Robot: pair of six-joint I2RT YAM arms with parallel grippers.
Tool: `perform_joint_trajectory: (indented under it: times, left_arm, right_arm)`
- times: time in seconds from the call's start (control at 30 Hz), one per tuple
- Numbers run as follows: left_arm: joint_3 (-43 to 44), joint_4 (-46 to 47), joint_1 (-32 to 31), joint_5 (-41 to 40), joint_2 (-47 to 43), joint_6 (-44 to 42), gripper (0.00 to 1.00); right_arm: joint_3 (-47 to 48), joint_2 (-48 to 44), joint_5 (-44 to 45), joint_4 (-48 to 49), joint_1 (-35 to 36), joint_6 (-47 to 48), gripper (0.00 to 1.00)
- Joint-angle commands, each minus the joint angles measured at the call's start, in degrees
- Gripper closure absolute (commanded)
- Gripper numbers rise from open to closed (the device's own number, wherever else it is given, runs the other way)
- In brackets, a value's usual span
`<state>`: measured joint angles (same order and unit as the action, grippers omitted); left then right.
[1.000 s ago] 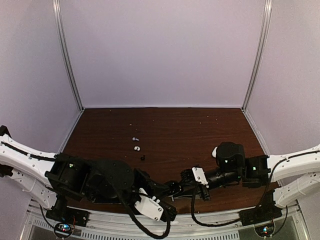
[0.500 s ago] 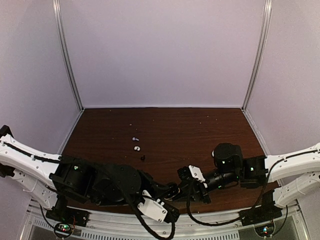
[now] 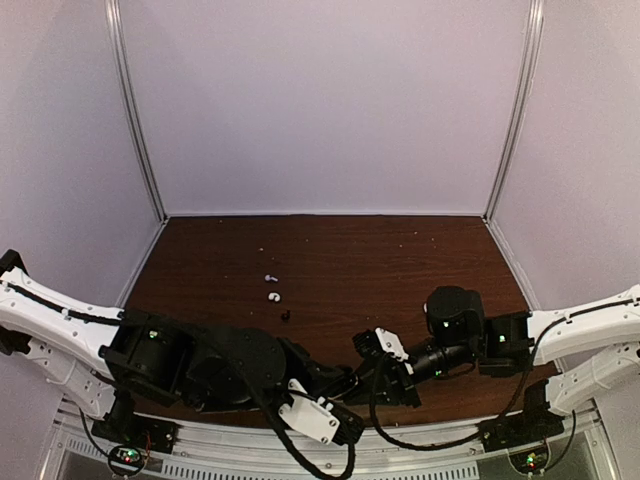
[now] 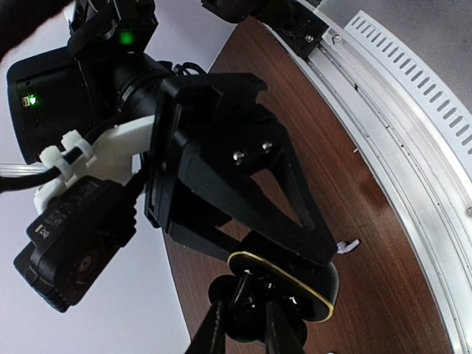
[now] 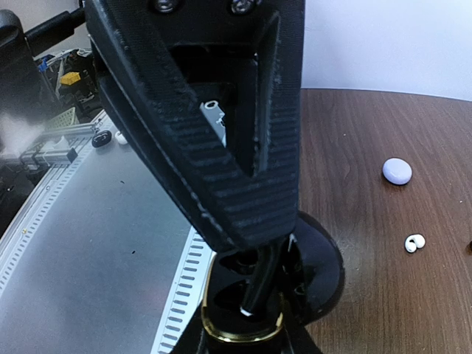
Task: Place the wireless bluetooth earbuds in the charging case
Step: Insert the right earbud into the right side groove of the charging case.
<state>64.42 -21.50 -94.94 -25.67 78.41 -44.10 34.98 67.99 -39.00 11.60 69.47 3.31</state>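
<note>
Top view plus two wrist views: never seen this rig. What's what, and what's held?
Two robot arms are bolted at the near edge of a wooden table, each ending in a two-finger gripper. The top picture looks down from behind them; the other two come from cameras on the wrists, so each shows its own fingers close up. The right gripper clamps a round black case with a gold rim. The left gripper is shut on a small black earbud, tip down at the case's opening. Loose on the table: a pale lavender bud, a curled white bud and a black bud.
</note>
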Motion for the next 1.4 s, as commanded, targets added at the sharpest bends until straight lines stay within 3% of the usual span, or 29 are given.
perform_joint_trajectory:
  times: [0.0,0.43,0.8,1.37]
  left_arm:
    - [1.59,-0.44,-0.02,-1.76,1.08,-0.42,0.89]
    - [1.41,-2.09,-0.04,-2.93,2.25,-0.52,0.88]
    - [3.06,-3.36,0.00,1.23,3.15,-0.81,0.85]
    - [7.89,-7.35,-0.56,6.20,6.06,2.31,0.81]
  right_arm:
    - [-0.05,0.23,-1.51,2.75,0.48,-0.85,1.00]
    - [0.60,1.51,-1.34,3.28,1.10,-2.86,1.00]
    - [1.90,2.18,-1.63,5.13,1.11,-6.86,1.00]
    - [3.39,1.18,-2.79,6.69,1.12,-5.10,1.00]
